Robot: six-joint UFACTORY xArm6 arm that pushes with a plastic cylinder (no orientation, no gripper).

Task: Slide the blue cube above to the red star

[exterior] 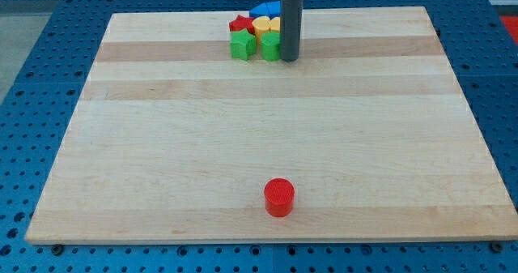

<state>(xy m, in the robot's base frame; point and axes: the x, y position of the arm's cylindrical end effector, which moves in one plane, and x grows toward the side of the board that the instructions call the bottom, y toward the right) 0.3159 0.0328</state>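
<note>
A cluster of blocks sits at the board's top middle. The red star (241, 23) is at its left. A blue block (265, 10) lies at the cluster's top, partly hidden, so its shape is unclear. A yellow block (269, 25) sits in the middle. A green star (241, 44) and a green block (269, 47) form the lower row. My tip (290, 59) stands just right of the green block, touching or nearly touching it, and the rod hides the cluster's right side.
A red cylinder (279, 198) stands alone near the bottom middle of the wooden board (162, 143). A blue perforated table surrounds the board.
</note>
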